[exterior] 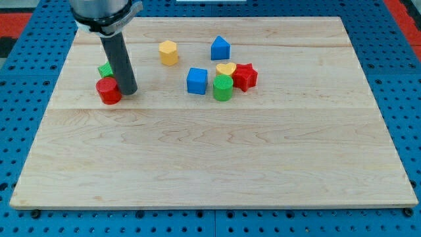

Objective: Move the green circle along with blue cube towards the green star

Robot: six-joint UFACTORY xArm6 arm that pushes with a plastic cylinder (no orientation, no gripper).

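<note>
The green circle (223,87) stands near the board's middle top, touching the red star (245,76) and the yellow heart (225,69). The blue cube (197,81) sits just to the left of the green circle. The green star (105,69) lies at the view's left, partly hidden behind my rod. My tip (128,91) rests on the board right beside the red cylinder (108,91), just below and right of the green star, and well to the left of the blue cube.
A yellow hexagon block (168,52) lies at the top middle. A blue house-shaped block (220,48) sits to its right. The wooden board (217,158) lies on a blue pegboard surface.
</note>
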